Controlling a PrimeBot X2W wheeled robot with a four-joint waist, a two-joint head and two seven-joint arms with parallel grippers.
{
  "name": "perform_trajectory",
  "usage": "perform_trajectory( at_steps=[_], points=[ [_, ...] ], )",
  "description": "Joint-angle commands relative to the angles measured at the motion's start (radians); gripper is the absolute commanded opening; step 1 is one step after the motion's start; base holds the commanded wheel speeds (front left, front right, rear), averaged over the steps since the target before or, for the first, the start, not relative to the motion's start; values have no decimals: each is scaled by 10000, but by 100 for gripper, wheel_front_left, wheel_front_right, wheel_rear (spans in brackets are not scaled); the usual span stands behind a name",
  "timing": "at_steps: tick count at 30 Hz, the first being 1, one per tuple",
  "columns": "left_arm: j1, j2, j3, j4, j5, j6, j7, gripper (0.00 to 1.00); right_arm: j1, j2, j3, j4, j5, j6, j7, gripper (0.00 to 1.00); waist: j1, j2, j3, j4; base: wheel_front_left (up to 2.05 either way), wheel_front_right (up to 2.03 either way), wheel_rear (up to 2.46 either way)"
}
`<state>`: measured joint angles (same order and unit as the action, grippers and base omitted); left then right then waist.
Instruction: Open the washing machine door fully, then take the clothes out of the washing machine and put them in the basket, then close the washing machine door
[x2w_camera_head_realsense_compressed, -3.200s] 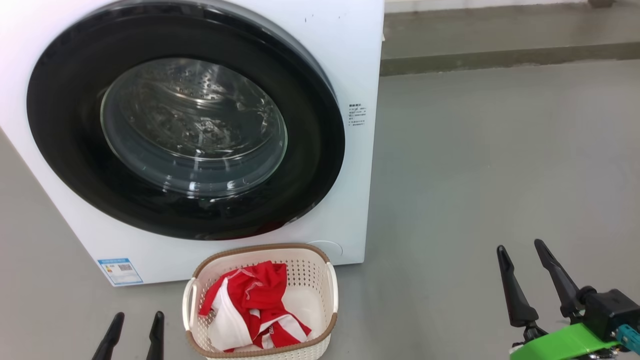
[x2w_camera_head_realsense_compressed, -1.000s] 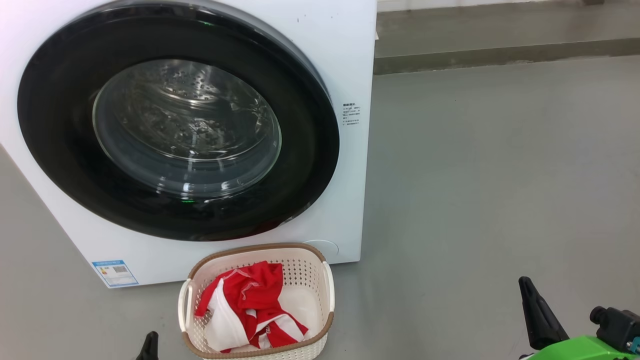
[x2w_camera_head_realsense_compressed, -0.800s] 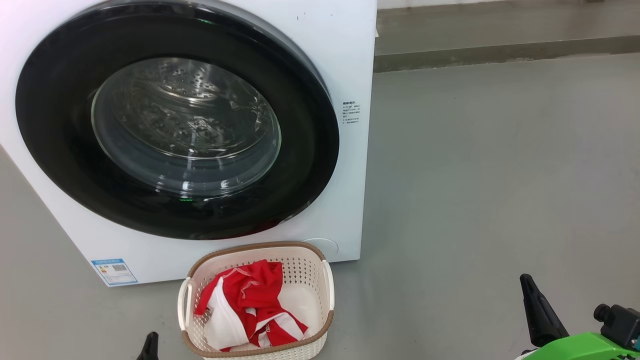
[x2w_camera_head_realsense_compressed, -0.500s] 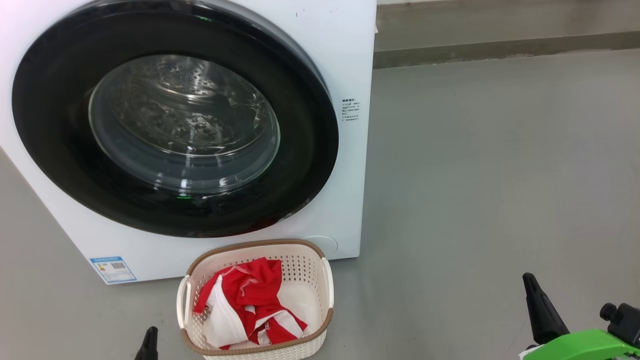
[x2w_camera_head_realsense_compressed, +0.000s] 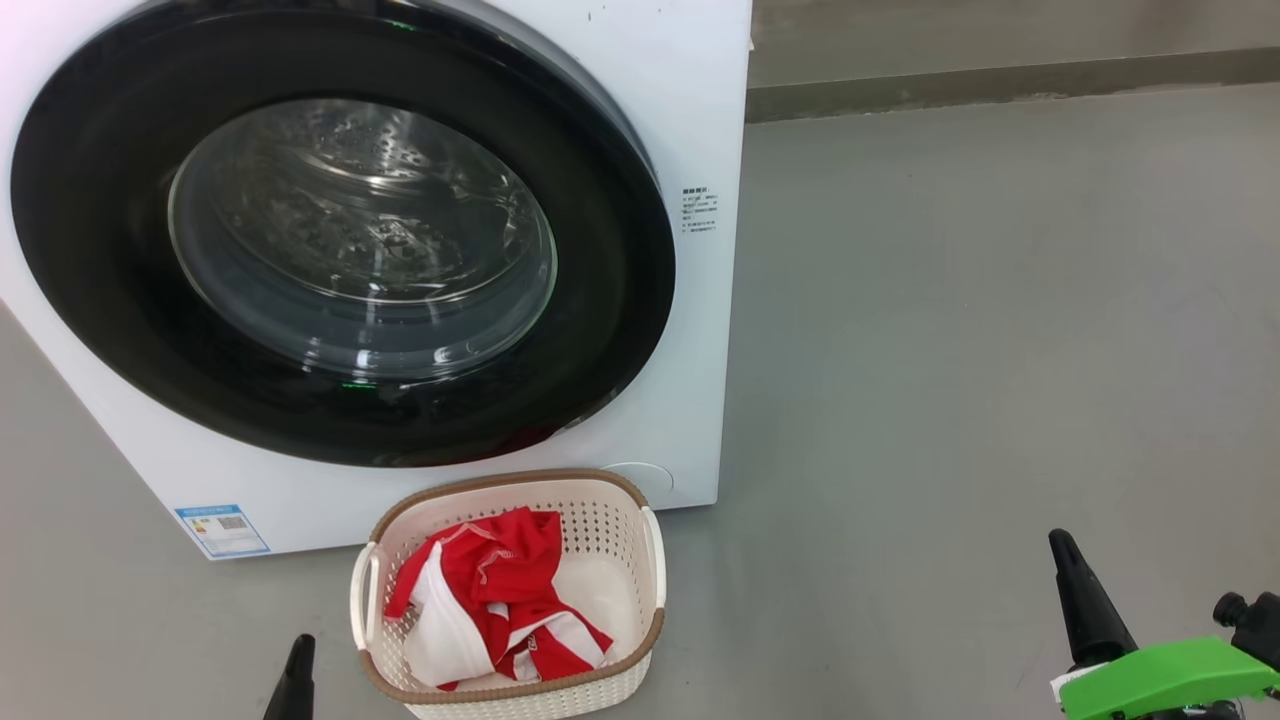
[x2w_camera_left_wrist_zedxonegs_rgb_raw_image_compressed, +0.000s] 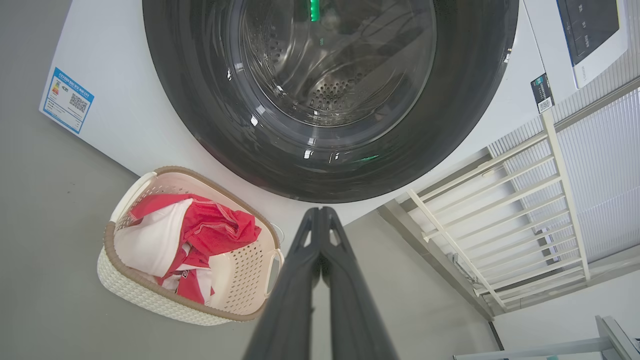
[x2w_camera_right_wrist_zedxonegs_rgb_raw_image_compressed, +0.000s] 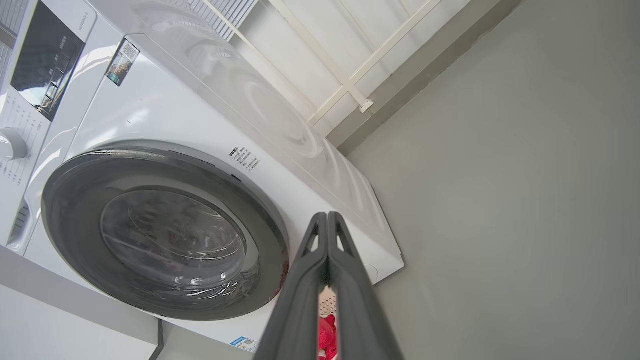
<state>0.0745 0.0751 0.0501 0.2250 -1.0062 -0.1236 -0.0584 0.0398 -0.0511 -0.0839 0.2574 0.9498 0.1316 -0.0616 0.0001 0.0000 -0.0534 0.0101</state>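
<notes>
dial (x2w_camera_right_wrist_zedxonegs_rgb_raw_image_compressed: 10, 145) in right wrist view, clothes (x2w_camera_head_realsense_compressed: 500, 565) in basket (x2w_camera_head_realsense_compressed: 610, 535)

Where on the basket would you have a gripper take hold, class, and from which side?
The right-side handle of the basket, probably from above: it stands proud of the wall, and the clothes heap toward the left.

Nothing is being resolved well enough to read. A blue-edged sticker (x2w_camera_head_realsense_compressed: 222, 530) with a QR code is being shown low on the left of the washing machine (x2w_camera_head_realsense_compressed: 700, 400) front. A small print block (x2w_camera_head_realsense_compressed: 700, 210) is being shown right of the washing machine door (x2w_camera_head_realsense_compressed: 620, 300). A black QR sticker (x2w_camera_left_wrist_zedxonegs_rgb_raw_image_compressed: 541, 92) is being shown above the door. Markings on the dark control panel (x2w_camera_right_wrist_zedxonegs_rgb_raw_image_compressed: 45, 60) are being rendered too small.
</notes>
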Motion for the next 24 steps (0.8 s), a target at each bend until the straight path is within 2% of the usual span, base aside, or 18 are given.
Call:
perform_trajectory(
  at_steps=[1, 24],
  points=[
    [-520, 52, 246, -193, -250, -38, 55, 0, -538, -77, 45, -246, 303, -4, 48, 0, -1, 0, 12, -2, 0, 0, 0],
    [-1017, -62, 397, -43, -2446, -51, 689, 0, -896, -44, -88, -201, 2694, -6, 697, 0, -1, 0, 223, -40, 0, 0, 0]
  ],
)
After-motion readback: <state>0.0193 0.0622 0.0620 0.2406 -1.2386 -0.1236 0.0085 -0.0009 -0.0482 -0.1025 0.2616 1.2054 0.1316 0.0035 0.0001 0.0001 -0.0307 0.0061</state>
